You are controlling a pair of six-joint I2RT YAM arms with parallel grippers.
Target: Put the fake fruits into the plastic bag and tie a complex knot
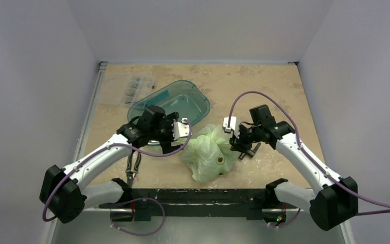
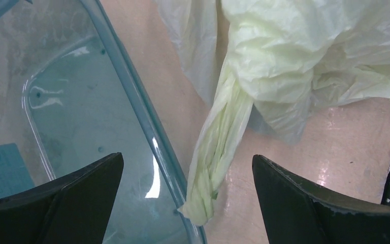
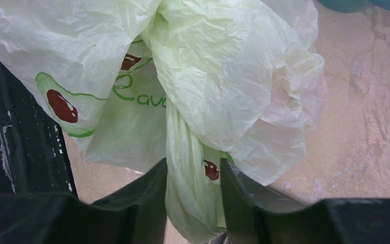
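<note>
The plastic bag [image 1: 208,152] [image 2: 304,56] [image 3: 223,66] lies bunched, pale green, between both arms on the table. The fake fruits are hidden; only printed red-and-green marks show on the plastic. My left gripper [image 1: 183,129] [image 2: 187,157] stands wide open, and a twisted tail of the bag [image 2: 218,152] hangs loose between its fingers, touching neither. My right gripper [image 1: 233,136] [image 3: 193,165] has its jaws part closed around another gathered strand of the bag [image 3: 188,198]; the plastic brushes the left finger and looks slack, not pinched.
A translucent teal tub [image 1: 172,101] [image 2: 66,101] sits just behind the left gripper, its rim under the bag's tail. A clear packet [image 1: 134,89] lies at the back left. The black frame [image 1: 198,195] runs along the near edge, by the bag.
</note>
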